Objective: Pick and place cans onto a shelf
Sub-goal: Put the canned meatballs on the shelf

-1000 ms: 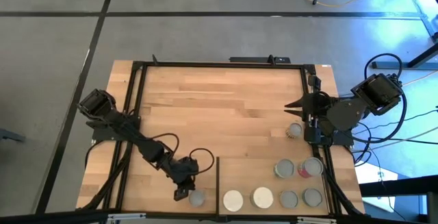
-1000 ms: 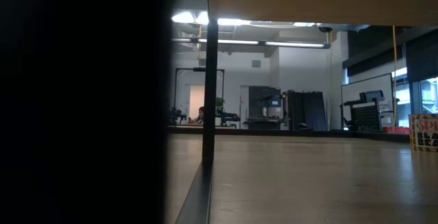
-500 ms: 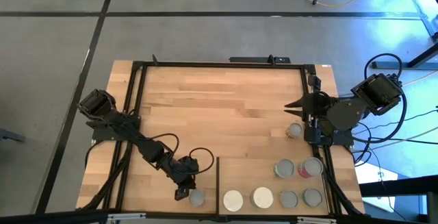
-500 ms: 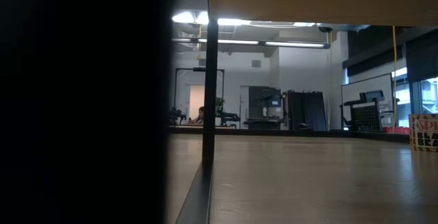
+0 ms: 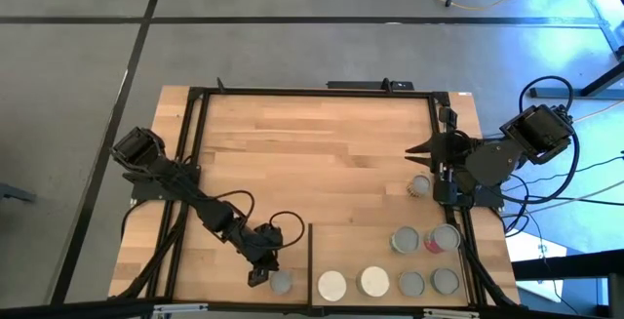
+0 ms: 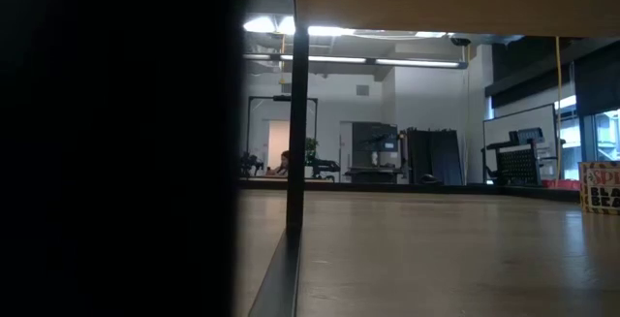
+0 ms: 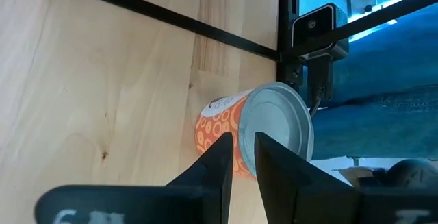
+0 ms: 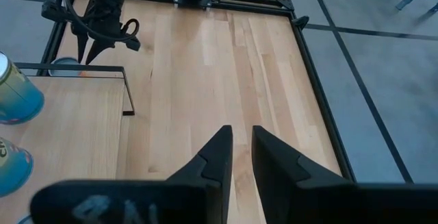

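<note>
An upright can [image 5: 281,281] with an orange patterned side and a silver top [image 7: 277,125] stands on the tabletop near the near edge. It is just left of the black strip [image 5: 310,260] that edges the shelf [image 5: 351,246]. My left gripper [image 5: 259,276] is open, slanting down at the can's left side. Several cans stand on the shelf, two of them with whitish tops [image 5: 332,285] [image 5: 374,281]. Another can [image 5: 420,184] stands on the tabletop beyond the shelf. My right gripper [image 5: 411,150] is part open, raised at the right edge. My left gripper [image 7: 241,142] has its open fingertips right at the can's orange side [image 7: 220,129], coming slanting down from the table's left. I cannot tell whether they touch it. The can stands upright on the tabletop.
A black frame [image 5: 312,92] runs round the tabletop. The wide far and middle part of the wood [image 5: 312,153] is bare. A small camera [image 7: 316,27] sits on the frame at the near edge, close to the can. The low view is partly blocked by something dark.
</note>
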Robot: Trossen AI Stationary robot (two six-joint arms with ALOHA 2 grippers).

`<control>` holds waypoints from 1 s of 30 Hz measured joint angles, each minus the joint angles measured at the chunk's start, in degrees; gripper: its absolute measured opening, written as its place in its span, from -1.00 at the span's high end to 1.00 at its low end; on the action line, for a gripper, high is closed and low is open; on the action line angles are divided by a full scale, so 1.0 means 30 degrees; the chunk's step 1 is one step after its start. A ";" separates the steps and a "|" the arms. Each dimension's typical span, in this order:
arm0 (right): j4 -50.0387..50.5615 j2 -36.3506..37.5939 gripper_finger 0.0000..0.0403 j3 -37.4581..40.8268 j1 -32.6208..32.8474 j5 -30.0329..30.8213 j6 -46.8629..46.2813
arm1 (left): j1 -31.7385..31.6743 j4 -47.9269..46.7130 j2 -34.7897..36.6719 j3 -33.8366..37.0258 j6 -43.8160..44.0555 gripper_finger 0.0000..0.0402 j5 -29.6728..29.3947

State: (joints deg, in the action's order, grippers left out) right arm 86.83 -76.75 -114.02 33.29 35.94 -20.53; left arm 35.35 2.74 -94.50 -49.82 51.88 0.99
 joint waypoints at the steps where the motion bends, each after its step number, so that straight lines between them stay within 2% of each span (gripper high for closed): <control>1: 0.0000 0.0000 0.71 0.0000 -0.0004 0.0000 0.0000 | 0.0000 0.0049 0.0000 0.0002 -0.0007 0.73 -0.0007; 6: 0.0000 0.0000 0.71 0.0007 0.0003 0.0000 0.0007 | 0.0043 0.0549 -0.0706 0.0050 0.0015 0.73 0.0109; 11: 0.0007 0.0000 0.71 0.0007 -0.0004 0.0000 0.0007 | 0.0094 0.1441 -0.1408 0.0016 0.0014 0.73 0.1146; 18: 0.0007 0.0000 0.71 0.0007 -0.0004 0.0000 0.0007 | 0.0133 0.1449 -0.1450 0.0015 0.0005 0.73 0.1057; 24: 0.0007 0.0000 0.71 0.0007 0.0004 0.0000 0.0003 | 0.0379 0.0910 -0.1443 -0.0006 -0.1146 0.74 0.0481; 30: 0.0004 0.0000 0.71 0.0007 0.0004 0.0000 0.0004 | 0.0219 -0.0433 -0.1377 -0.0051 -0.1488 0.85 0.0457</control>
State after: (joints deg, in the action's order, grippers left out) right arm 86.84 -76.75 -113.99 33.30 35.94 -20.52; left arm 36.01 1.44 -98.63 -49.98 47.41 2.37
